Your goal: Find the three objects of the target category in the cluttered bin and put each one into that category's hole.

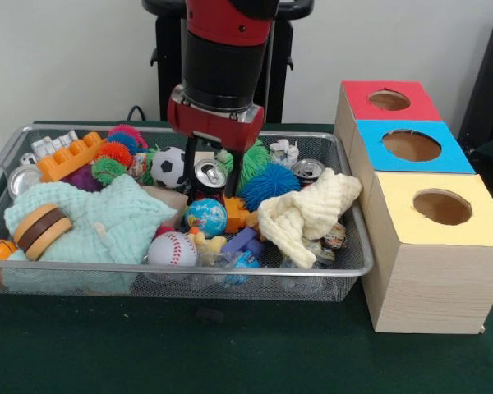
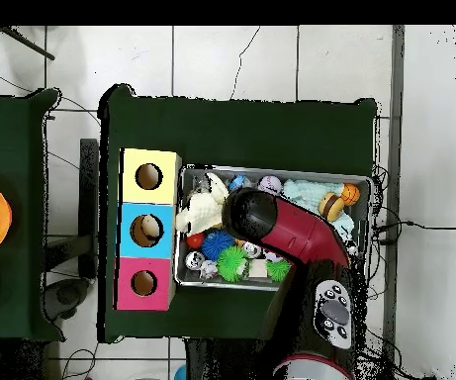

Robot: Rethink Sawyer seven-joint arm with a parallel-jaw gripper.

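green table (image 1: 82, 345), wire bin (image 1: 345, 271), silver can (image 1: 209, 174) between end effector (image 1: 211, 176) fingers

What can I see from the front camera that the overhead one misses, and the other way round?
Only the front view shows the soda can between the fingers, hidden under the arm from above. Only the overhead view shows something pale inside the blue box's hole and the tiled floor around the table. Both show the wire bin, the cream cloth, and the red, blue and yellow boxes.
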